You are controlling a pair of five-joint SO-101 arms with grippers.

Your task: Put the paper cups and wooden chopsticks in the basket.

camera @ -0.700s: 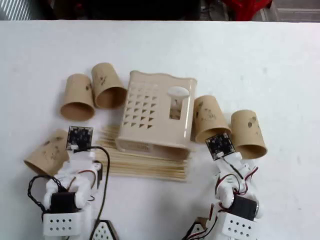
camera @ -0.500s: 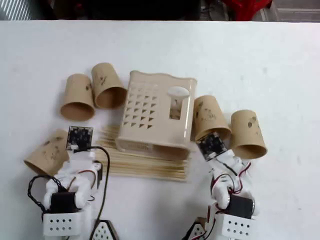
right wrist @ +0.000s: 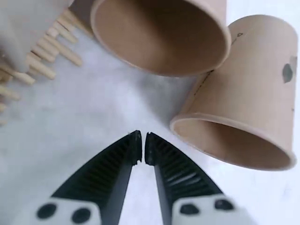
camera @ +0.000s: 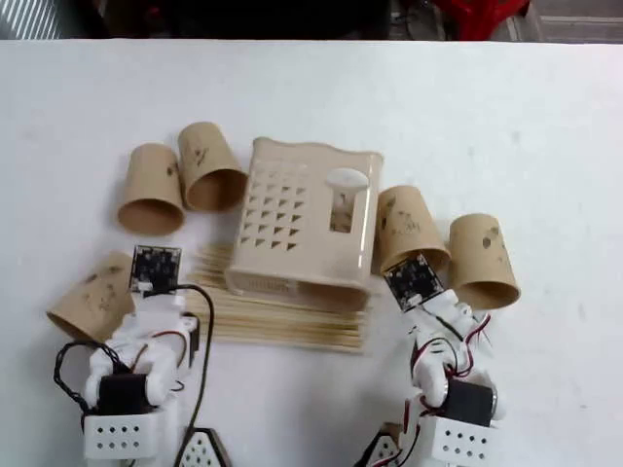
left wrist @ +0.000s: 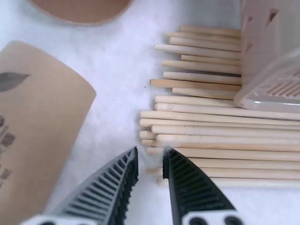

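Observation:
The beige perforated basket (camera: 307, 219) lies at mid-table with its latticed side up. Wooden chopsticks (camera: 282, 316) are piled along its near side. Two paper cups (camera: 151, 190) (camera: 209, 167) lie on their sides at the back left, and a third cup (camera: 92, 297) lies beside my left arm. Two more cups (camera: 409, 231) (camera: 484, 258) lie on the basket's right. My left gripper (left wrist: 150, 157) hovers at the chopstick ends (left wrist: 211, 122), its fingers a narrow gap apart and empty, beside a cup (left wrist: 37, 126). My right gripper (right wrist: 142, 147) is shut and empty, just short of two cup mouths (right wrist: 159, 33) (right wrist: 248, 93).
The basket's corner (left wrist: 276, 70) rests over some chopsticks. Chopstick tips (right wrist: 47, 51) lie close to the nearer right cup. Open white table stretches beyond the basket and to the far right; dark clutter lines the table's far edge.
My right arm's wrist has swung a little to the left, toward the nearer right cup. The left arm and all objects have stayed put.

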